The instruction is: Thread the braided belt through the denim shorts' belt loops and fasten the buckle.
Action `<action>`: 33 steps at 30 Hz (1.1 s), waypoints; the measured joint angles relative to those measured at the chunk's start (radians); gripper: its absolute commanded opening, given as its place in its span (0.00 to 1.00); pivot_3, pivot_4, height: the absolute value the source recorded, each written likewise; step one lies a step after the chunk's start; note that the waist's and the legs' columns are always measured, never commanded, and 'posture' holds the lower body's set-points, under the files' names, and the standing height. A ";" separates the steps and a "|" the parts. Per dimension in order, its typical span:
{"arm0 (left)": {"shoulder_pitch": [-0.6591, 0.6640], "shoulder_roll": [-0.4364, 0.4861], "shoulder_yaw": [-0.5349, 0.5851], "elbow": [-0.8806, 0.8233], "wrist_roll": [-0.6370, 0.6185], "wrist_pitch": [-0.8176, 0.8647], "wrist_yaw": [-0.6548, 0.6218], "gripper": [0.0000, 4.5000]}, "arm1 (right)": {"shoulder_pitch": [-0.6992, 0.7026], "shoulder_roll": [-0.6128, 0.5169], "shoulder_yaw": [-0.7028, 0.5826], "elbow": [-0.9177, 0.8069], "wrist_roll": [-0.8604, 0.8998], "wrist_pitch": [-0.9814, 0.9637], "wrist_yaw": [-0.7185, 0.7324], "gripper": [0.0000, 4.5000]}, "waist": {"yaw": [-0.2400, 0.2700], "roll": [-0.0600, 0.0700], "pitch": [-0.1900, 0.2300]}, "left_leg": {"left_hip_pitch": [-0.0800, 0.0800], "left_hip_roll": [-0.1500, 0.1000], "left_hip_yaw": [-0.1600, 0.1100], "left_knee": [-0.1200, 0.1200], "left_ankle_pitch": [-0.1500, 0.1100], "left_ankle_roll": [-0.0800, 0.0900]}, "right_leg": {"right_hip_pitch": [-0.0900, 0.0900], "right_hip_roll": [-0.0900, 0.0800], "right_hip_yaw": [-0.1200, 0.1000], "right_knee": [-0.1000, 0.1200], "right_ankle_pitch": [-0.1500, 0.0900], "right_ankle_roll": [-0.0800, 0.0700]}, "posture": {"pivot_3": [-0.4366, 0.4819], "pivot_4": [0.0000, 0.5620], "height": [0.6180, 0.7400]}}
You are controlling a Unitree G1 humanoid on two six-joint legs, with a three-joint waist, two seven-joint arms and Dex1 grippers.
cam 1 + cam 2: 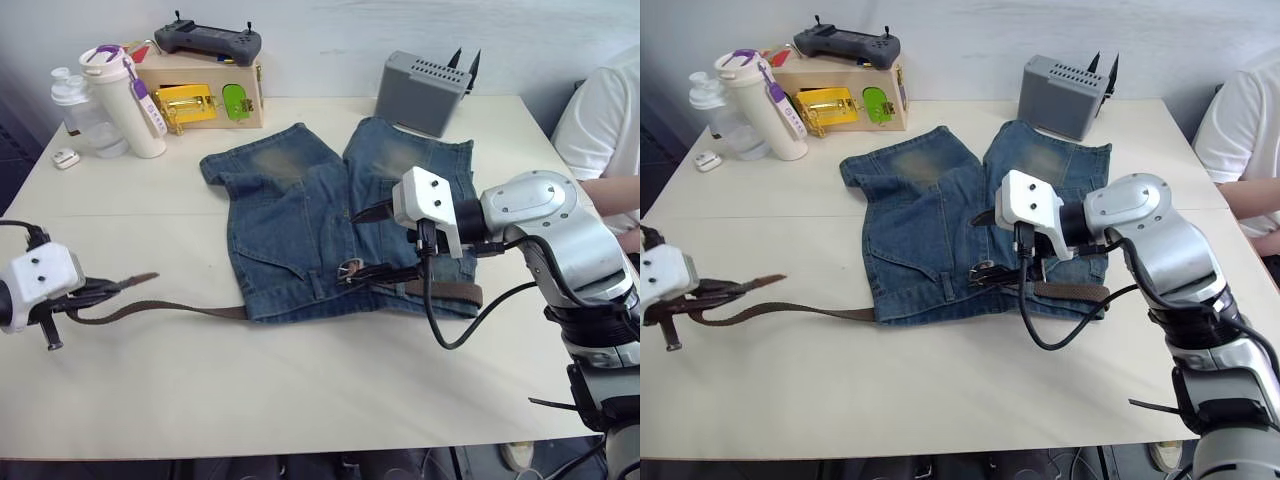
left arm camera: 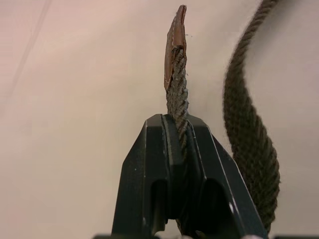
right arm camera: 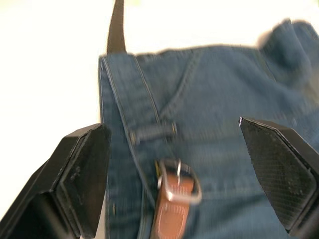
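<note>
The denim shorts (image 1: 290, 220) lie flat mid-table, waistband toward me. The braided belt (image 1: 190, 311) trails left from the waistband's left end across the table. My left gripper (image 2: 177, 122) is shut on it just behind its tan tip (image 1: 140, 280), at the far left of the table (image 1: 300, 390). The silver buckle (image 3: 179, 181) rests on the waistband beside a belt loop (image 3: 152, 132), and a brown strap end (image 1: 450, 291) runs right from it. My right gripper (image 3: 174, 164) hovers open over the buckle, fingers wide apart and touching nothing.
At the back left are a wooden latch box (image 1: 205, 95) with a controller (image 1: 208, 40) on top, a white bottle (image 1: 125, 100) and a clear bottle (image 1: 80, 115). A grey box (image 1: 422, 90) stands behind the shorts. A person (image 1: 600, 130) sits at the right edge.
</note>
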 measured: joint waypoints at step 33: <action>-0.530 -0.292 -0.802 -0.232 0.666 -0.216 0.260 0.00 | 0.160 -0.124 -0.024 -0.172 -0.082 0.083 -0.152 0.98 | 0.009 0.000 0.000 | 0.000 0.002 0.002 0.003 0.002 -0.004 | 0.000 0.004 0.004 0.002 0.000 0.000 | 0.48 0.27 0.96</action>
